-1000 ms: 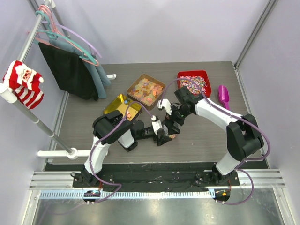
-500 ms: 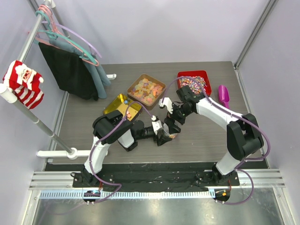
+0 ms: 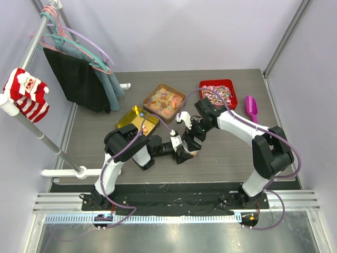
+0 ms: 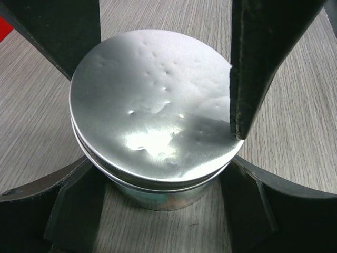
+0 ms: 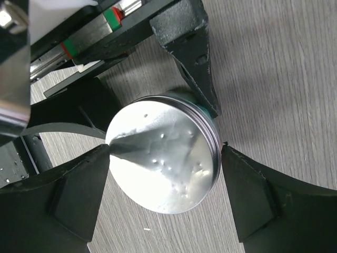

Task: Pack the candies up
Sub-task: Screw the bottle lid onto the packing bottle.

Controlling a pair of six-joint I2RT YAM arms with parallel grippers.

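1. Lying in a yellow tray [image 3: 125, 117], the candies [image 3: 142, 125] show as a few small blocky bits in pink, orange and blue. Finer detail is too small to make out.
2. That tray sits to the far left of both hands and apart from them. The left arm hides its near corner.
3. The left hand [image 4: 159, 167] grips a small round jar [image 4: 158, 197] by its side wall, just under the lid [image 4: 152, 100], with a finger pressed on each side. The jar stands upright on the desk [image 3: 221, 158].
4. The right hand [image 5: 166, 150] brackets the dimpled silver lid at its rim, one finger on each side. I cannot tell whether it is pinching the lid.
5. The desk is grey wood-grain. Toward its far side sit a brown tray [image 3: 151, 93] of pale gummies and a red tray [image 3: 208, 83] of speckled sweets, with a purple scoop [image 3: 251, 109] just right of the red tray.
6. Pale walls enclose the space. At the left, a clothes rack [image 3: 31, 47] carries hangers [image 3: 73, 39], a dark garment [image 3: 79, 79] and a red-and-white striped piece [image 3: 26, 92].
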